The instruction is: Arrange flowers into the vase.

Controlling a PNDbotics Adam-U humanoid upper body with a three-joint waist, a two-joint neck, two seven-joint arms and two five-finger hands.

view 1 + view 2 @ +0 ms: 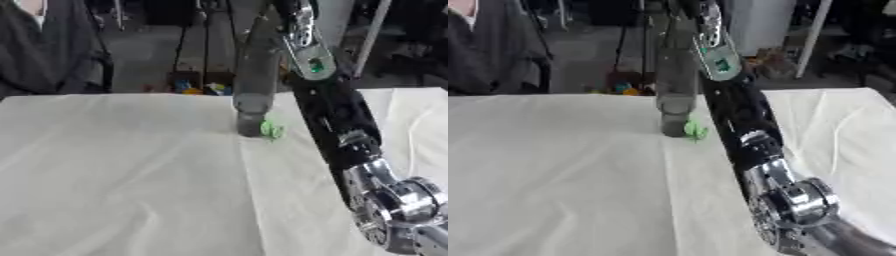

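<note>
Nearest to me I see the silver elbow joint of my right arm (398, 202), low at the right; from there the black forearm goes up and away across the desk with white cloth (122, 175). The right robot hand (302, 30) is near the top edge, partly cut off, so I cannot tell how its fingers stand. Beyond the middle of the cloth stands the tall grey vase (254, 85), upright. A small bright green thing (272, 130), maybe a leaf, lies just beside its base; its shape is unclear. My left robot hand shows nowhere.
</note>
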